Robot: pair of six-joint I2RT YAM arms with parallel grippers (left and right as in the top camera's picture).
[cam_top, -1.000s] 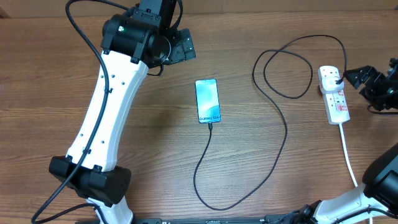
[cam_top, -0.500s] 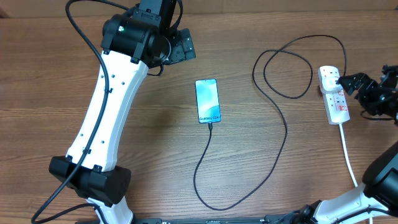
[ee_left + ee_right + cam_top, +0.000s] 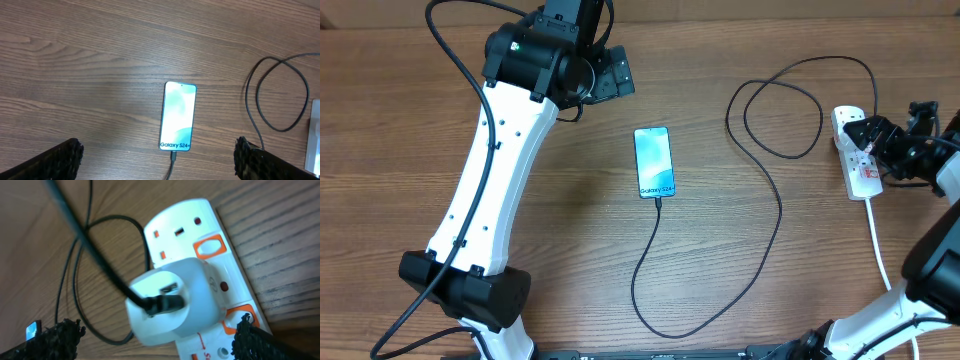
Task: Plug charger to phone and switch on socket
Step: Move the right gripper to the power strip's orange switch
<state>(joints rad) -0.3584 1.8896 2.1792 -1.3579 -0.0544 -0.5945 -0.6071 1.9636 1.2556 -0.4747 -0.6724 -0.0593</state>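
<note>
your right gripper (image 3: 872,138) hangs over the far end of the socket (image 3: 866,180). in the right wrist view its 2 fingertips (image 3: 62,335) sit wide apart at the bottom corners, and nothing is held between them. they straddle a white adapter (image 3: 175,300) that is seated in the socket (image 3: 200,225). a black connector (image 3: 165,302) is pushed into the adapter's face, and the charger (image 3: 95,255) runs up and away from it across the wood. an orange-framed switch (image 3: 210,247) sits just beside the adapter. a 2nd one (image 3: 237,320) lies near the right fingertip. you cannot tell from here whether either is pressed, or whether a finger touches the strip.

from the socket, the charger (image 3: 780,210) loops once beside the strip and then sweeps down and round toward the near edge. it climbs back to the phone (image 3: 654,162), and its tip meets the phone's bottom edge. the phone lies flat near the middle of the table (image 3: 560,250), screen up and lit, well apart from the socket. the socket's thick white cord (image 3: 878,240) trails toward you.

your left gripper (image 3: 605,75) hovers at the far side of the table, apart from the phone. in the left wrist view its fingertips (image 3: 55,160) are spread wide and empty. the phone (image 3: 177,116) lies between them below, and part of the charger's loop (image 3: 257,100) shows at the right.
</note>
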